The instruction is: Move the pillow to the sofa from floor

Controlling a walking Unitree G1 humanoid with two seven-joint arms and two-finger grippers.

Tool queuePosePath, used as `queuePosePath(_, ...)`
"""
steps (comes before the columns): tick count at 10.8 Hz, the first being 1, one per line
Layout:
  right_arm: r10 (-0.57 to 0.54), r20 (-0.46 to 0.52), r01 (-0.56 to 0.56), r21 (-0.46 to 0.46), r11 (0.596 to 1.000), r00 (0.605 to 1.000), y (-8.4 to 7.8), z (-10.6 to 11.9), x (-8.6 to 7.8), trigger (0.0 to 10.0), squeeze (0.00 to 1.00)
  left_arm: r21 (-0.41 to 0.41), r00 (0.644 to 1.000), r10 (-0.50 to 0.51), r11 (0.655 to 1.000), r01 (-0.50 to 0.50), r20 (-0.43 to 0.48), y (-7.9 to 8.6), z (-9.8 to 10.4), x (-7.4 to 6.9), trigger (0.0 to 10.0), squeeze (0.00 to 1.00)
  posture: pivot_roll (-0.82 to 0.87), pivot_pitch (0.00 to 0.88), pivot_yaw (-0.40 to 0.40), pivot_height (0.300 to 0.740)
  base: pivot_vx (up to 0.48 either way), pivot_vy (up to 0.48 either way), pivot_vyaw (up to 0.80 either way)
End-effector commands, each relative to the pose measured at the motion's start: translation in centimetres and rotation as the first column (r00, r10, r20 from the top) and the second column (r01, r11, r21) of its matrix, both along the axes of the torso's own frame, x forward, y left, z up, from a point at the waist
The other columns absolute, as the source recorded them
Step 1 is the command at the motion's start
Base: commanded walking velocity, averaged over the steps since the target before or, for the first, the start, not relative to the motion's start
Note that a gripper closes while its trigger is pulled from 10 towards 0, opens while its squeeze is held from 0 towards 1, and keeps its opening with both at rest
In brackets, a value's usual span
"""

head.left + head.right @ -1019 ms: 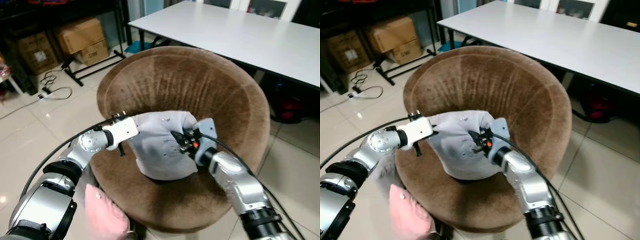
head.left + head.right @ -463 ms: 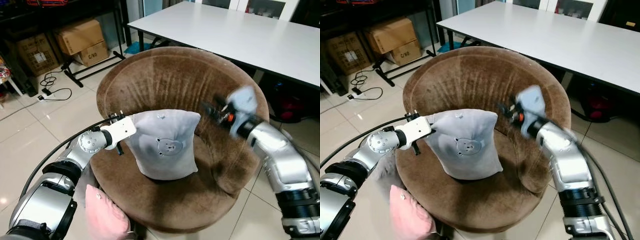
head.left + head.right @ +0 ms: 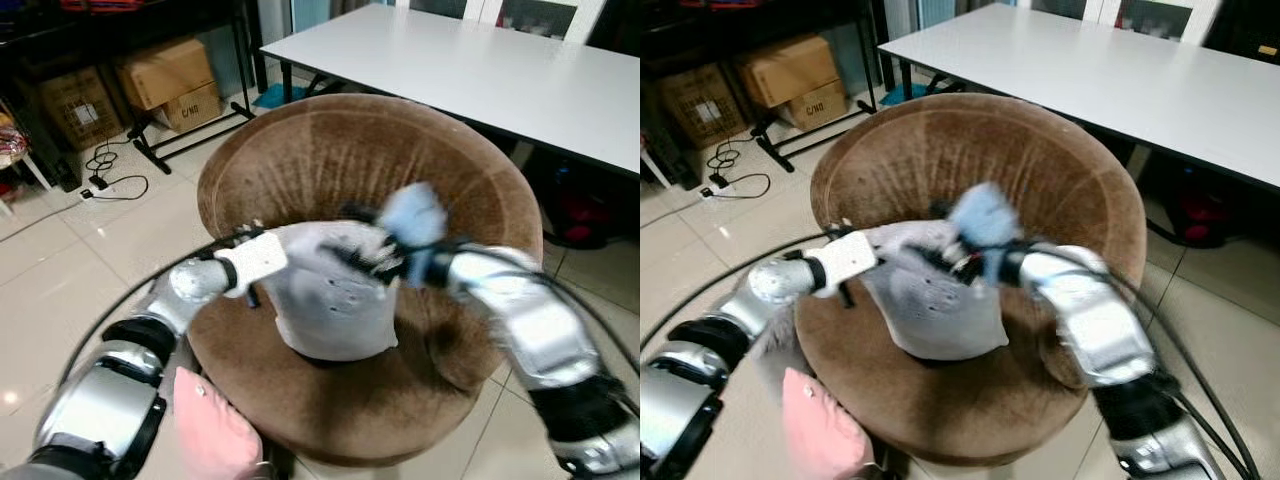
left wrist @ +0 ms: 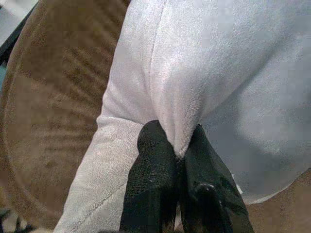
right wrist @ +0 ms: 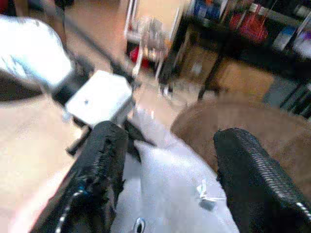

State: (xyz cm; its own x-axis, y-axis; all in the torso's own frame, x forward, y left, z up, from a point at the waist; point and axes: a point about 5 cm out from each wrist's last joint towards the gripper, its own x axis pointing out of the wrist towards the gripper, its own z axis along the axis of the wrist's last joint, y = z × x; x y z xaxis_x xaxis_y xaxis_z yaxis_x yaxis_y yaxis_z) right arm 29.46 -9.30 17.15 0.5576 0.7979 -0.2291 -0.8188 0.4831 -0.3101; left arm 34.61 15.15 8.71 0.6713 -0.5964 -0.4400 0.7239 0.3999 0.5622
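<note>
A light grey pillow stands upright on the seat of the round brown sofa chair. My left gripper is shut on a fold of cloth at the pillow's upper left corner, with its white wrist block beside it. My right gripper is open, its two black fingers spread wide just above the pillow's top edge. In the head views the right arm is blurred as it reaches across to the pillow.
A pink pillow lies on the floor at the chair's front left. Behind the chair stands a white table. Cardboard boxes, a black rack and cables sit at the back left on the tiled floor.
My right arm swung away to the right of the chair half a second ago and has now come back over the pillow's top. The left gripper kept its hold.
</note>
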Motion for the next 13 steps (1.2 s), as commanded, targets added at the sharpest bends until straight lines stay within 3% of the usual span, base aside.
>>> queuePosePath(1,-0.044,0.01,0.045,-0.118,0.992,0.999,0.7,-1.4,0.9,10.0,1.0,0.012,0.996,-0.085,0.996,0.085,-0.008,-1.6,-0.3,-0.4,0.0,0.0,-0.15,0.0,0.087,0.74,0.0,0.0,0.0)
queuePosePath(2,-0.053,0.009,0.054,-0.13,0.99,0.999,0.9,-1.7,1.1,10.0,1.0,0.011,0.995,-0.094,0.995,0.094,-0.012,-1.7,-0.4,-0.6,0.0,0.0,-0.15,0.0,0.087,0.74,0.0,0.0,0.0)
queuePosePath(4,-0.011,-0.007,0.008,-0.306,0.952,1.0,1.3,-3.7,1.4,10.0,1.0,0.006,0.991,-0.129,0.992,0.129,-0.036,-2.3,-1.5,-1.5,0.0,0.0,-0.14,0.0,0.078,0.74,0.0,0.0,0.0)
queuePosePath(5,-0.011,-0.003,0.009,-0.338,0.941,1.0,1.3,-3.9,1.6,10.0,1.0,0.005,0.989,-0.142,0.99,0.142,-0.041,-2.5,-1.7,-1.7,0.0,0.0,-0.14,0.0,0.073,0.74,0.0,0.0,0.0)
queuePosePath(7,-0.034,-0.019,0.02,-0.478,0.878,0.999,0.6,-5.5,2.0,10.0,1.0,0.005,0.983,-0.175,0.984,0.176,-0.051,-3.0,-2.1,-2.3,0.0,0.0,-0.13,0.0,0.062,0.74,0.0,0.0,0.0)
queuePosePath(8,-0.051,-0.034,0.028,-0.49,0.871,0.998,0.4,-5.9,2.0,10.0,0.88,0.007,0.98,-0.191,0.981,0.192,-0.057,-3.1,-2.3,-2.6,0.0,0.0,-0.13,0.0,0.062,0.74,0.0,0.0,0.0)
queuePosePath(9,-0.052,-0.041,0.026,-0.49,0.871,0.998,0.4,-6.0,2.0,8.0,0.0,0.008,0.979,-0.194,0.981,0.195,-0.058,-3.1,-2.4,-2.7,0.0,0.0,-0.13,0.0,0.064,0.74,0.0,0.0,0.0)
queuePosePath(10,-0.049,-0.05,0.02,-0.47,0.882,0.998,0.5,-6.1,1.8,0.0,0.0,0.009,0.979,-0.194,0.981,0.195,-0.06,-3.0,-2.4,-2.7,0.0,0.0,-0.13,0.0,0.068,0.74,0.0,0.0,0.0)
queuePosePath(13,-0.051,-0.045,0.026,-0.437,0.899,0.998,0.9,-6.1,1.7,0.0,0.0,0.02,0.982,-0.181,0.983,0.182,-0.057,-2.7,-2.3,-2.5,0.0,0.0,-0.14,0.0,0.08,0.74,0.0,0.0,0.0)
